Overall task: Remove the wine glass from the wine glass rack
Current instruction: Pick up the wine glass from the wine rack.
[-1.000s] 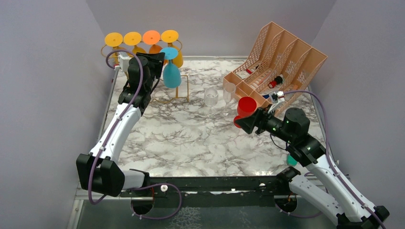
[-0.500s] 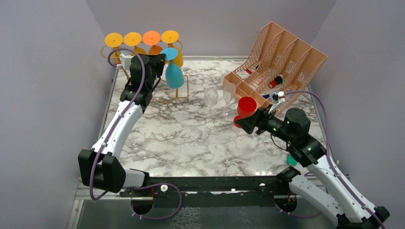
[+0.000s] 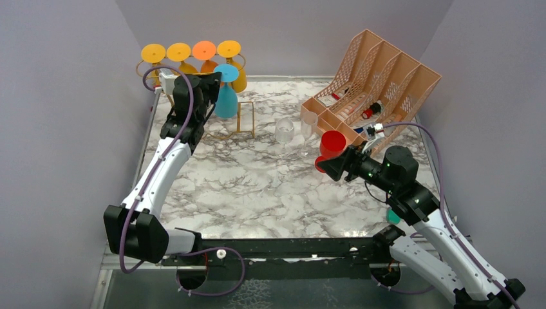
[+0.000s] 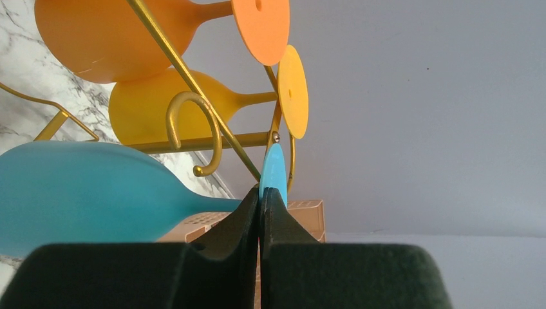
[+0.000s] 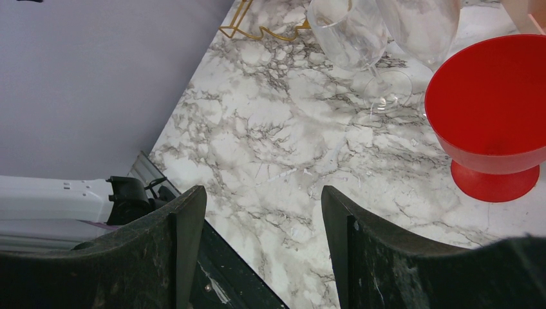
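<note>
Swung left since before, the turquoise plastic wine glass [image 3: 226,103] hangs bowl-down, axis near vertical, on the gold wire rack [image 4: 206,142] at the far-left corner of the tabletop [image 3: 257,187]. The left gripper [image 4: 261,196] jaws pinch its foot; the right gripper [image 5: 261,244] jaws stand spread.

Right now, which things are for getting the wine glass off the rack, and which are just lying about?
For the job: blue wine glass, its foot pinched by the left end effector; gold wire rack.

Just lying about: red cup; clear glasses; peach file organizer; orange glass and yellow glass hanging on the rack; right end effector, open and empty.
</note>
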